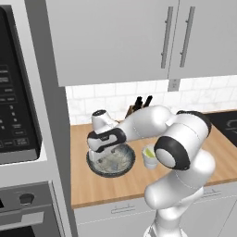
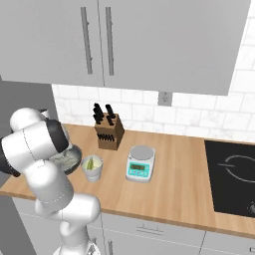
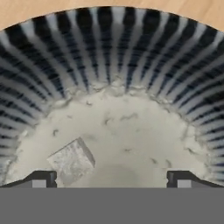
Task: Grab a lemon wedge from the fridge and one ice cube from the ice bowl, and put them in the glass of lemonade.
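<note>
Fingers (image 3: 112,178) spread wide above the ice bowl (image 3: 109,52). Ice cube (image 3: 72,159) sits off toward one fingertip: you shift over, centre it, descend, then pinch.

The left base view looks forward and down from behind the arm, facing the wooden counter (image 1: 102,185) and the wall cabinets (image 1: 115,37). The right base view faces the same counter from further right; both include the ice bowl (image 1: 111,162) and the glass of lemonade (image 2: 92,167). The hand view looks straight down into the bowl at very close range.
</note>
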